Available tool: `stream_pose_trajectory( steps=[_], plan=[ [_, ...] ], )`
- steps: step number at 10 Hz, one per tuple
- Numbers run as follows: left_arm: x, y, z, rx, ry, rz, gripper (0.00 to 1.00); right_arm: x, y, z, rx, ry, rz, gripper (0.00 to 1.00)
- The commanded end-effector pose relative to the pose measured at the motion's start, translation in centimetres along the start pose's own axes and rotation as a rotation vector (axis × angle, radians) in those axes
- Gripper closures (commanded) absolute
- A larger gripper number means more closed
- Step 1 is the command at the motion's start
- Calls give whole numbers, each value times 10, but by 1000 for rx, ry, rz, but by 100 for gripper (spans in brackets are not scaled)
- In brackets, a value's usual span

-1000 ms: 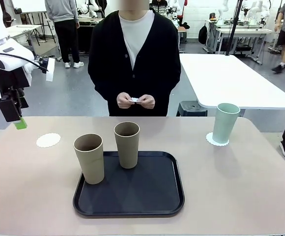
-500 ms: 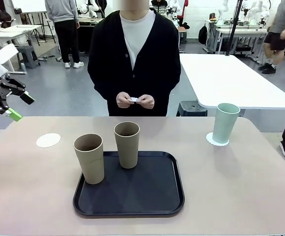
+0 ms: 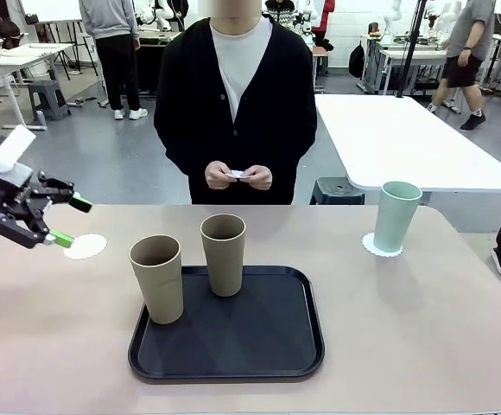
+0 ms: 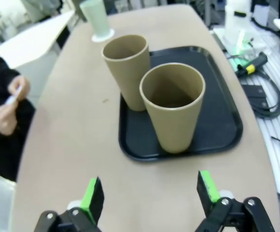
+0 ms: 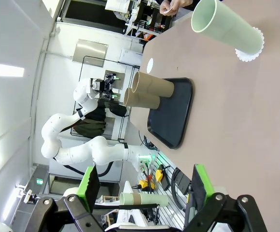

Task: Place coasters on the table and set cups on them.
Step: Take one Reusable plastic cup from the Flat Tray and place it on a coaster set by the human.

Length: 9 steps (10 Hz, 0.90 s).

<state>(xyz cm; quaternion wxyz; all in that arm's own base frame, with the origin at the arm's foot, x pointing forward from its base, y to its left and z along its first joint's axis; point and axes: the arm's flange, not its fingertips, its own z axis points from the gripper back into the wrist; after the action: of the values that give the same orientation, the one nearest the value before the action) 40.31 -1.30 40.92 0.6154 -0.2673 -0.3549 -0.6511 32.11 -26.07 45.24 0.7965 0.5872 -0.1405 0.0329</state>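
Front view: left pincer (image 3: 71, 223) spread wide and empty, hovering just beside the bare coaster (image 3: 85, 246). Beige cups (image 3: 156, 278) stand on the black tray (image 3: 268, 346). Mint cup (image 3: 397, 216) sits on a second coaster (image 3: 380, 246), far right of the tabletop (image 3: 423, 328).
Left wrist view: jaws gape toward both beige cups.
Right wrist view: right pincer (image 5: 142, 186) wide open, nothing held.

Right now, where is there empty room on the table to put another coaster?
The widest bare stretch of table lies between the black tray and the mint green cup. It is crowded at the left: the open left end effector hovers by a coaster, near the front beige cup.
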Motion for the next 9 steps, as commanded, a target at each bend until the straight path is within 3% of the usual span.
stream_pose_trajectory(
  steps=[1, 4, 5, 6, 9],
  plan=[
    [9, -5, -3, 15, -4, 94, 0, 3, 1, 0, 1, -14, -17, 0],
    [4, -3, -18, -116, -22, 166, 0, 3, 1, 0, 1, -14, -17, 0],
    [8, -2, -20, -95, 44, 221, 0, 3, 1, 0, 1, -14, -17, 0],
    [3, -9, -20, -75, -6, 130, 0, 3, 1, 0, 1, -14, -17, 0],
    [3, -9, -20, -75, -6, 130, 0, 3, 1, 0, 1, -14, -17, 0]
  ],
)
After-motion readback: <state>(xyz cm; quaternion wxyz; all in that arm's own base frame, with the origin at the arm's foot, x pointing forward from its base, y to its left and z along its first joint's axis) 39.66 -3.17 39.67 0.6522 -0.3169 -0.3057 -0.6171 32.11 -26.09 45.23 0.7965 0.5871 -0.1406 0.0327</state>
